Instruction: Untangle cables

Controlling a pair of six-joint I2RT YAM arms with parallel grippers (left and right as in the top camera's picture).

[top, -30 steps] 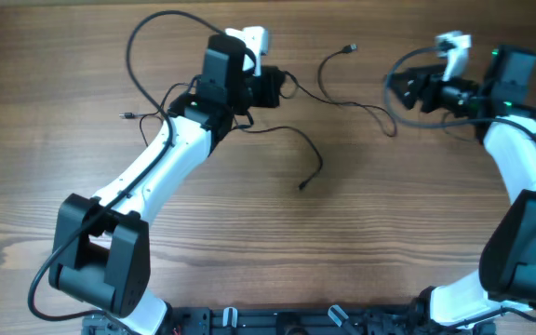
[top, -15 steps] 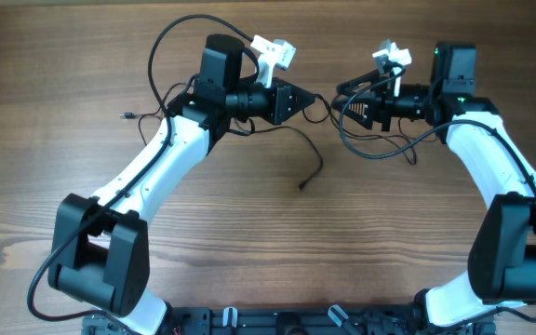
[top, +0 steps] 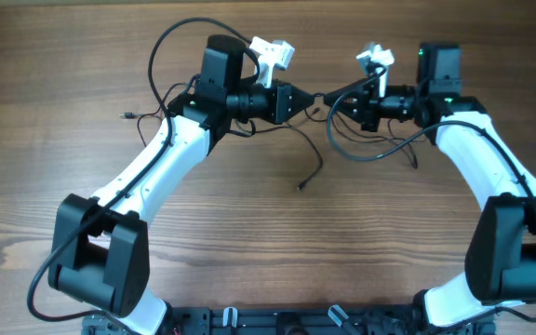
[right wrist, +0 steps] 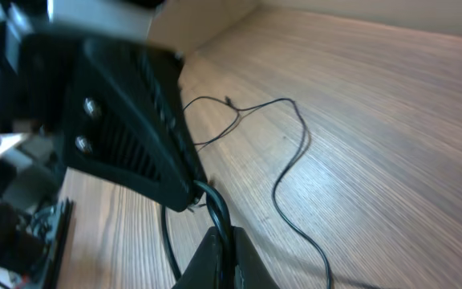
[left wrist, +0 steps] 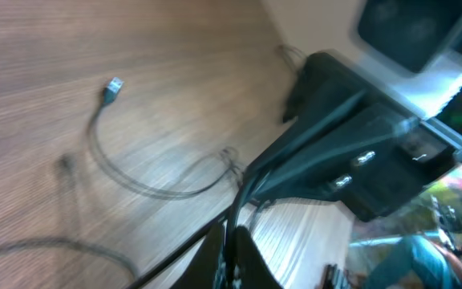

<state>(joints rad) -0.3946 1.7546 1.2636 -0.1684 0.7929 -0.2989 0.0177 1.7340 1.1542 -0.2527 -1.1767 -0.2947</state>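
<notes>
Upper centre, overhead: left gripper [top: 298,99] and right gripper [top: 341,99] stand tip to tip, each clamped tight on the cables [top: 317,160]. Strands hang lower in frame, loops crossing. Judgement: untangling begun, strands not yet separated.

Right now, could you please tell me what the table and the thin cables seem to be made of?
The table: wood or wood-look laminate, matte; grain lines run across it. The cables: probably black plastic or rubber sheathing, since they bend in loose curves. One plug looks pale, possibly metal, but it is blurred.
</notes>
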